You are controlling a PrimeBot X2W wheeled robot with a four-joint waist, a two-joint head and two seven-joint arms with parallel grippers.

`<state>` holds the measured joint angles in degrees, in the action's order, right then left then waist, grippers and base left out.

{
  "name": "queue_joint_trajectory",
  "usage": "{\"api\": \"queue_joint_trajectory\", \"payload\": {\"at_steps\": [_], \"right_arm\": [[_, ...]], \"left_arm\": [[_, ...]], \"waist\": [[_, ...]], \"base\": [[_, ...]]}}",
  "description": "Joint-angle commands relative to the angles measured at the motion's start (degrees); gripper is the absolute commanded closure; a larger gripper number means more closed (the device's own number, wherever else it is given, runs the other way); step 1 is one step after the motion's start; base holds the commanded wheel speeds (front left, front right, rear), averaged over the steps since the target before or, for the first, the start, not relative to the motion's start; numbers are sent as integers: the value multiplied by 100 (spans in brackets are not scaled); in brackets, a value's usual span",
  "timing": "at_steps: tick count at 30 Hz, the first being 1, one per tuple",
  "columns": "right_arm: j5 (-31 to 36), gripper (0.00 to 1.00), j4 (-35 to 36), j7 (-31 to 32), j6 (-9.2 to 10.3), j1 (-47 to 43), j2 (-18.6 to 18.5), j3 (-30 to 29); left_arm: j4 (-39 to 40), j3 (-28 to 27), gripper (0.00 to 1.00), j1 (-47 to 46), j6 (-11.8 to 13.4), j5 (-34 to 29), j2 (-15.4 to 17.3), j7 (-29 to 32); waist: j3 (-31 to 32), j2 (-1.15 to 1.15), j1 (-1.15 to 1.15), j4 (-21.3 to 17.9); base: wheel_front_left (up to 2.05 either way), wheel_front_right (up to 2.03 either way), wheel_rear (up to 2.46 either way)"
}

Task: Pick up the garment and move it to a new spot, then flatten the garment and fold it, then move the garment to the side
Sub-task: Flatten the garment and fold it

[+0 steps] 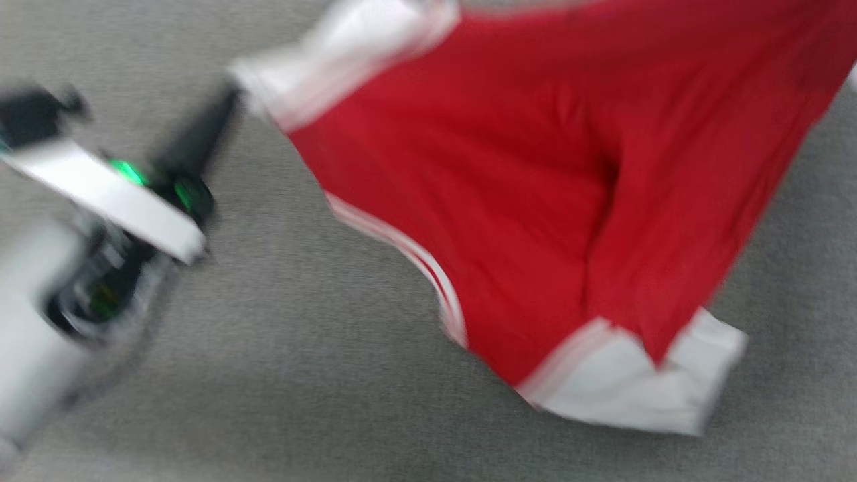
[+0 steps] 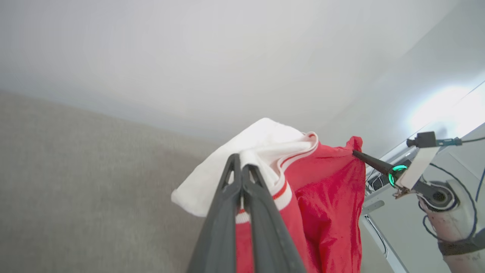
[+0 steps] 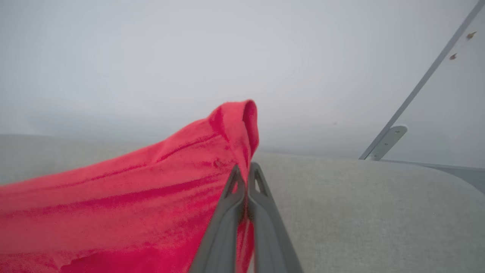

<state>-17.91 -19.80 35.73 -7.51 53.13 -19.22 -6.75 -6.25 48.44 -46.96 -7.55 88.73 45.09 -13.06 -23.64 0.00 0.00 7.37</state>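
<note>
The garment (image 1: pixel 535 201) is pinched by the left gripper (image 2: pixel 241 163) and the right gripper (image 3: pixel 246 169).

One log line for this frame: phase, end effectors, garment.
phase: pick-up | left end effector: shut on garment at white sleeve | right end effector: shut on red edge | garment: stretched between both | head view: blurred

The head camera looks steeply down on the garment (image 1: pixel 535 187) over a grey surface (image 1: pixel 301 375). Both wrist cameras sit close against that garment, facing a pale wall (image 2: pixel 227 57); the left one also sees the right gripper (image 2: pixel 355 153)
</note>
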Motion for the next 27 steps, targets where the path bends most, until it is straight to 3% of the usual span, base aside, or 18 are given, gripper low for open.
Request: {"api": "queue_joint_trajectory", "payload": {"at_steps": [1, 11, 16, 23, 26, 27], "right_arm": [[108, 100, -70, -134, 3, 247, 99, -118], [906, 100, -632, -1579, 19, 2111, 674, -1164], [1060, 100, -845, -2228, 23, 2475, 774, -1470], [994, 100, -1219, -2183, 17, 1983, 785, -1307], [841, 100, -1344, -2183, 15, 1561, 761, -1135], [698, 100, -1328, -2167, 15, 1201, 705, -971]], "left_arm": [[-87, -157, 100, -278, 13, 93, 43, 69], [-1224, -1345, 100, -2629, 17, 151, 257, 396], [-1233, -1527, 100, -3331, 20, 105, 174, 410], [-806, -1324, 100, -2826, 15, 297, 84, 699], [-425, -1297, 100, -2107, 14, 414, 90, 590], [-176, -1205, 100, -1494, 14, 398, 122, 534]], "waist": [[-200, 0, 0, -216], [-540, 0, 0, -701], [-442, 0, 0, -743], [-318, 0, 0, -763], [-238, 0, 0, -768], [-182, 0, 0, -745]], "base": [[0, 0, 0], [0, 0, 0], [0, 0, 0], [0, 0, 0], [0, 0, 0], [0, 0, 0]]}}
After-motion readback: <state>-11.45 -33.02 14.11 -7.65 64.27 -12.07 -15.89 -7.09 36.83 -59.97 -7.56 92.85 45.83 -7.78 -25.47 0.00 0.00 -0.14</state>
